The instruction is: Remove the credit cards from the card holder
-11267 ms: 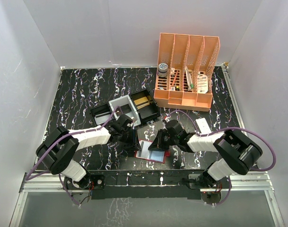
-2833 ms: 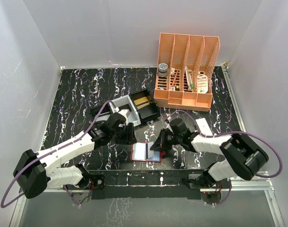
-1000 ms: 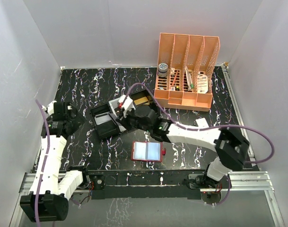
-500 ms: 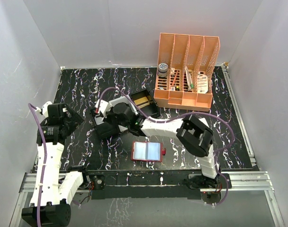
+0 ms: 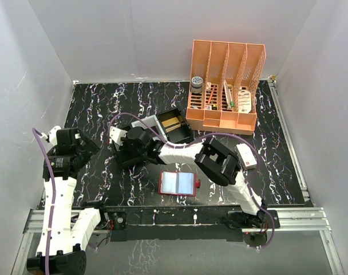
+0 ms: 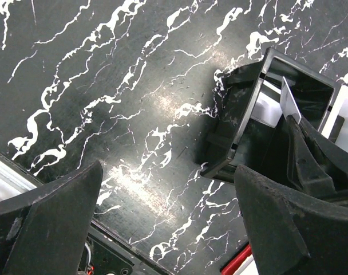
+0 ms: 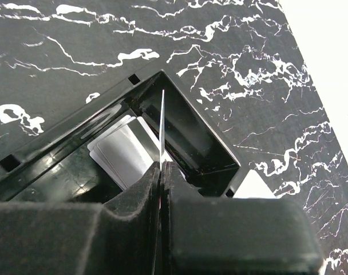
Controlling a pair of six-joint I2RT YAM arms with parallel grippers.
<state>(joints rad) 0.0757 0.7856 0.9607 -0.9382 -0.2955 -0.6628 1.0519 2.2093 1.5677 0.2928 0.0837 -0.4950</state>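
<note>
From above, the right gripper reaches into the black tray with its jaws pinched tight. The left gripper stands spread wide off to its side, and the red card holder lies open behind the right jaws with a pale blue credit card showing in it. Between the left wrist's wide jaws lies bare marbled table, the tray just ahead of one finger, while the right wrist's closed jaws clamp a thin card edge-on over a compartment where grey cards lie flat.
</note>
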